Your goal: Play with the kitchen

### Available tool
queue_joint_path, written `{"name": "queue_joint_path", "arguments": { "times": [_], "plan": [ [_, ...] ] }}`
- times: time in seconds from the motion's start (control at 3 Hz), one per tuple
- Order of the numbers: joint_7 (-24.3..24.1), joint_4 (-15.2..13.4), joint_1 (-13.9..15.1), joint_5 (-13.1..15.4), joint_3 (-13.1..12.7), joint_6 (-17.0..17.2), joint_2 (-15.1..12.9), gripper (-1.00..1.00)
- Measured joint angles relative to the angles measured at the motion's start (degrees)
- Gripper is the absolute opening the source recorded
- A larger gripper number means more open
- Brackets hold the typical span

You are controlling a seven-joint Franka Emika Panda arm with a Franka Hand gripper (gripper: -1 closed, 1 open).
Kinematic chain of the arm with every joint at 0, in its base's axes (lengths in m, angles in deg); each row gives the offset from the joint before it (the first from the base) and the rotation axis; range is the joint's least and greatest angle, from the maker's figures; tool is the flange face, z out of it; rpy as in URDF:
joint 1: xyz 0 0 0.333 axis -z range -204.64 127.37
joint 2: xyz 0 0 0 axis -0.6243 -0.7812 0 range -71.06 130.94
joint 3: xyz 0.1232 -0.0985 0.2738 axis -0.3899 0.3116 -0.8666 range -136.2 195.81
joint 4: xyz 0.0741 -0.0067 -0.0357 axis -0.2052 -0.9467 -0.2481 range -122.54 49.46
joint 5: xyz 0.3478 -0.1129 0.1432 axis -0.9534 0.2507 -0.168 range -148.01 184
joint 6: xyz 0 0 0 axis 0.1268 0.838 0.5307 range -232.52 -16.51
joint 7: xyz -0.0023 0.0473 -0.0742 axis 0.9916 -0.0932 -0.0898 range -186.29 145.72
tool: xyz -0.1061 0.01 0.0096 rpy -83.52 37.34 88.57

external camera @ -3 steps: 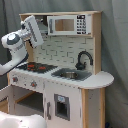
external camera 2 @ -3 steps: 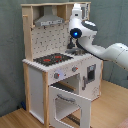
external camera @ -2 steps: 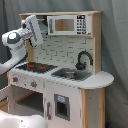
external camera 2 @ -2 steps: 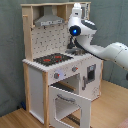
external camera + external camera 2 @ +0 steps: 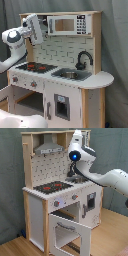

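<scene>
Main risk, as a judgement: the arm was up in front of the kitchen's top shelf. A careless swing could have clipped the shelf edge, the grey hood or the pegboard back, and a hard knock could have shoved or rocked the light toy unit. The oven door hung open at lower centre of the second exterior view, sticking out toward the camera. A low sweep of the arm could have caught it and strained the hinge. With no clear target yet, a blind reach toward the faucet or the hob might have missed or jammed.

The kitchen filled the centre and right of the first exterior view, standing upright on the floor. In the second exterior view it took up the left and centre. The sink sat at mid-frame in the first exterior view, with the hob to its left.

The gripper was at the upper left of the first exterior view, up beside the top shelf and well above the hob. In the second exterior view the wrist showed at upper centre, over the counter. It touched nothing that could be seen. Whether it was clenched or released could not be told, and no object was visibly held.
</scene>
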Motion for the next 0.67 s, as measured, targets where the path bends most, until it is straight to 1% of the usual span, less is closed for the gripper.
{"name": "queue_joint_path", "arguments": {
  "times": [0.33, 0.67],
  "plan": [
    [0.0, 0.9, 0.3, -0.4, -0.1, 1.1, -1.2, -1.0],
    [2.4, 1.5, 0.9, -0.4, -1.1, 5.6, -3.9, -1.0]
  ]
}}
